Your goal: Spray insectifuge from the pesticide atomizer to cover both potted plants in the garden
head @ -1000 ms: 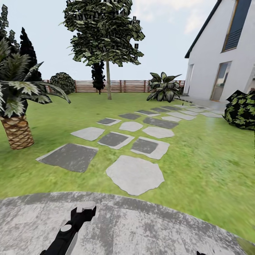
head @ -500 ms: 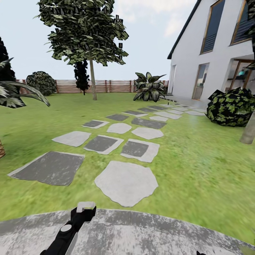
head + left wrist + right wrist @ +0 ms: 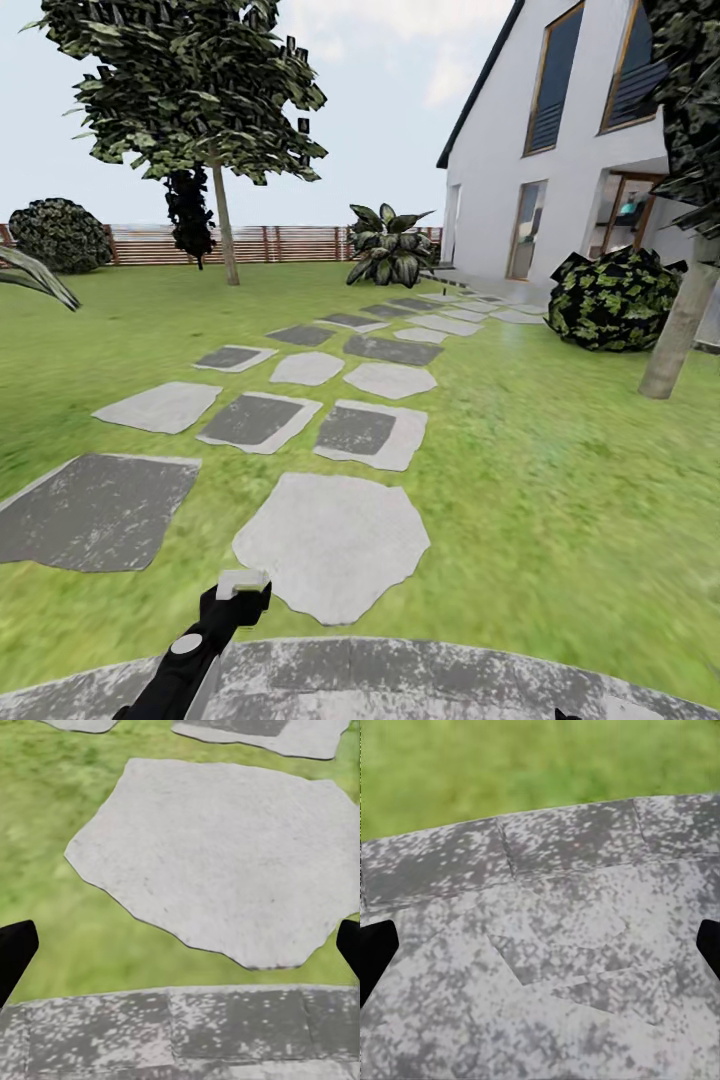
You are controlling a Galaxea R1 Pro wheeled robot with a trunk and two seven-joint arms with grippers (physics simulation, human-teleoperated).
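The pesticide atomizer and the potted plants are out of view. My left gripper (image 3: 238, 592) hangs low over the edge of the grey paved patio (image 3: 400, 680). In the left wrist view it (image 3: 180, 949) is open, its black fingertips (image 3: 15, 954) far apart and nothing between them, above a pale stepping stone (image 3: 225, 855) and grass. My right gripper (image 3: 540, 949) is open too, with the speckled grey paving below it and a strip of lawn beyond.
A path of stepping stones (image 3: 330, 540) runs across the lawn toward a white house (image 3: 560, 150). A tree (image 3: 222, 200), a broad-leaved plant (image 3: 388, 245) and a slatted fence (image 3: 280, 243) stand at the back. A dark bush (image 3: 612, 298) and a trunk (image 3: 680, 325) are at the right.
The whole view has swung to the right and edged forward: the palm has slid off the left edge, and a trunk has come in at the right. Both arms keep their pose.
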